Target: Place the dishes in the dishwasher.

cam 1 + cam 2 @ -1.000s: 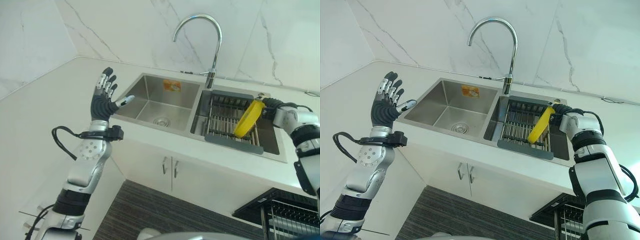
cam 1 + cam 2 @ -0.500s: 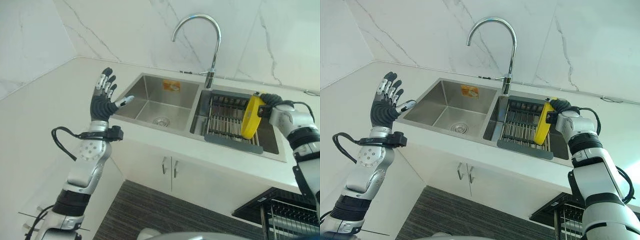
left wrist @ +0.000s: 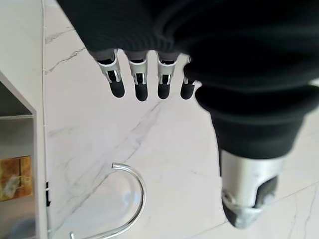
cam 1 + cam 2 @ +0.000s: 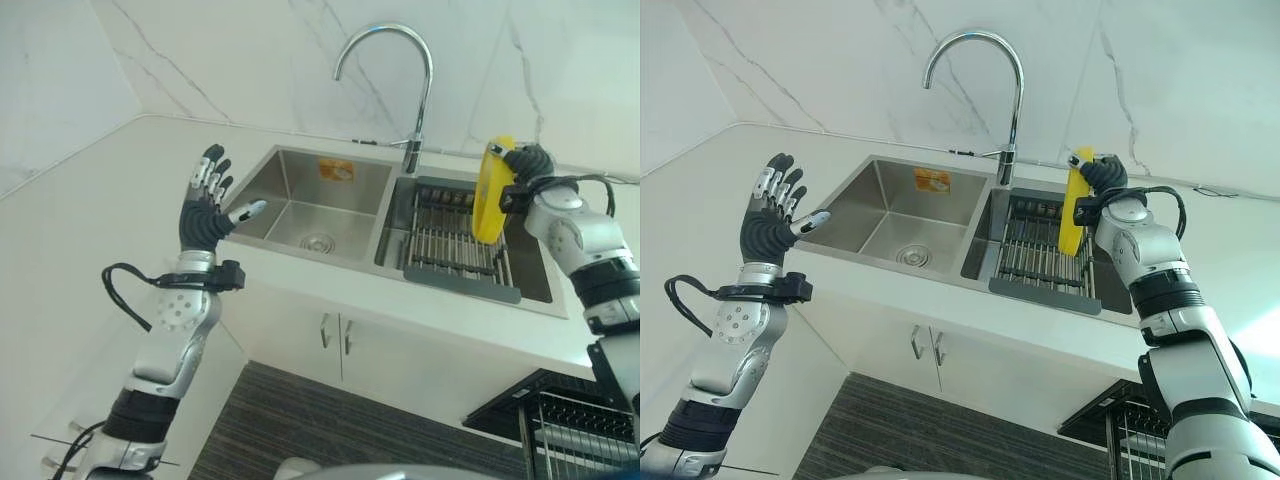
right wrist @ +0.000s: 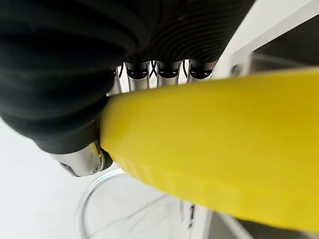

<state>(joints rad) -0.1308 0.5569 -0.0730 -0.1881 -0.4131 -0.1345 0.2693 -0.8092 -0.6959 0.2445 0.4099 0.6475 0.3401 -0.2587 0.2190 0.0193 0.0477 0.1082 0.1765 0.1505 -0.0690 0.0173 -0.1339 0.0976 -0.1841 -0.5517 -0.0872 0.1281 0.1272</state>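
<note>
Lifted up since the earlier frames, the yellow plate (image 4: pixel 492 190) is now held in the air above the back right part of the sink rack (image 4: pixel 455 240), where before it leaned low against the rack. It is held on its edge, standing almost straight up, with its long side running up and down. The right hand (image 4: pixel 1102 180) is clamped on the plate's top edge, with the fingers (image 5: pixel 164 69) curled over one face and the thumb pressed to the other. The left hand (image 4: pixel 208 200) is held up open, fingers spread, over the counter (image 4: pixel 90 220) by the sink's left basin (image 4: pixel 315 205), well apart from the plate. The dishwasher rack (image 4: pixel 570 425) is seen low at the right, below the counter's front edge. So the plate must likely be carried down and to the right, and the right hand is the nearer one for that. The plate may need to stay upright to slip between the rack's wires.
</note>
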